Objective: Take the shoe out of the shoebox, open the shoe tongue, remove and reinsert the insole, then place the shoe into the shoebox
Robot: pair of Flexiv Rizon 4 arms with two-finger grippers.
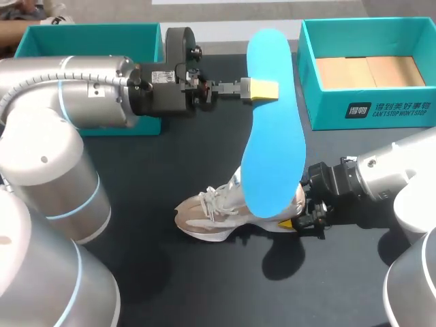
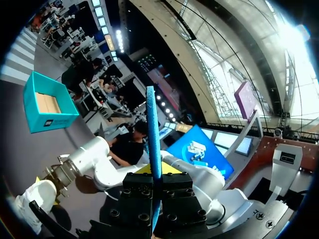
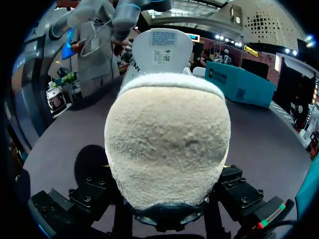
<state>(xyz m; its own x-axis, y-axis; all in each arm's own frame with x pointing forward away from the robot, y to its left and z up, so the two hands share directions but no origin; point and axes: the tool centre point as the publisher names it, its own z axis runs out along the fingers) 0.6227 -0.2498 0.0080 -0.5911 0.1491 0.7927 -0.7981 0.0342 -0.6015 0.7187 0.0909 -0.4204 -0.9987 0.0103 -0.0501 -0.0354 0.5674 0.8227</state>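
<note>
Shoe (image 1: pixel 211 212) stands on its sole near the middle of the tabletop (image 1: pixel 204 143), a little toward the near edge, and our right jaws are closed on its heel. Our left jaws pinch the blue insole (image 1: pixel 274 136) by one long edge, holding it above the shoe; we cannot tell whether its lower end touches the heel. We see the open shoebox (image 1: pixel 368 112) at the far right corner.
</note>
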